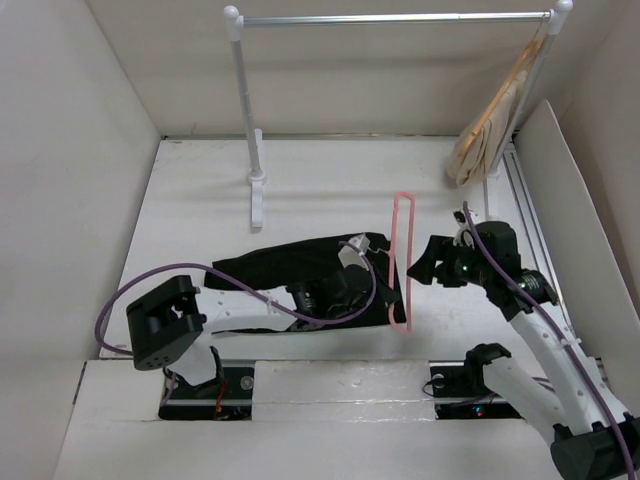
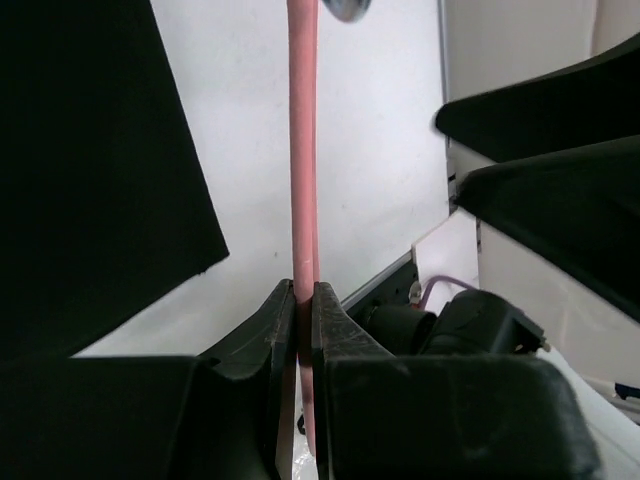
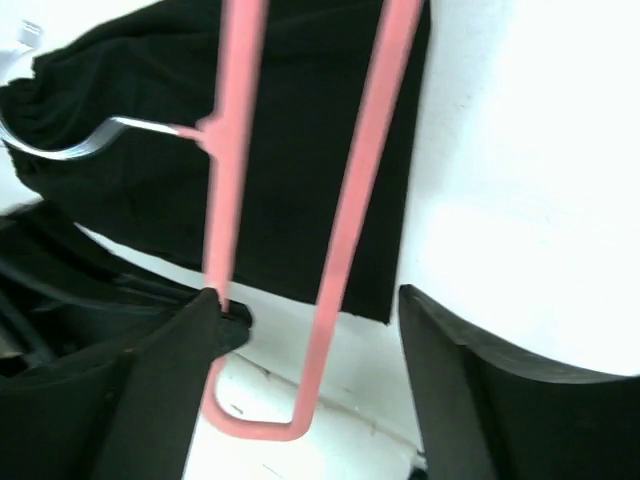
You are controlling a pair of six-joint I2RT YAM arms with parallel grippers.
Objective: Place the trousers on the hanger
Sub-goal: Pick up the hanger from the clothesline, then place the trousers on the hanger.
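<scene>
The black trousers (image 1: 285, 265) lie spread on the white table, left of centre. Just beyond their right end the thin pink hanger (image 1: 402, 255) stands edge-on as a narrow loop. My left gripper (image 1: 390, 280) reaches across the trousers and is shut on one pink bar (image 2: 303, 150); in the left wrist view the jaws (image 2: 305, 295) pinch it tightly. My right gripper (image 1: 428, 262) sits right of the hanger, open. In the right wrist view its fingers (image 3: 470, 380) stand wide apart (image 3: 310, 310) with the hanger's other bar (image 3: 355, 200) between them untouched, and the trousers (image 3: 300, 120) behind.
A white clothes rack (image 1: 245, 120) with a metal rail (image 1: 390, 18) stands at the back, and a beige garment on a wooden hanger hangs at its right end. A white board (image 1: 570, 220) leans along the right side. Walls enclose the table.
</scene>
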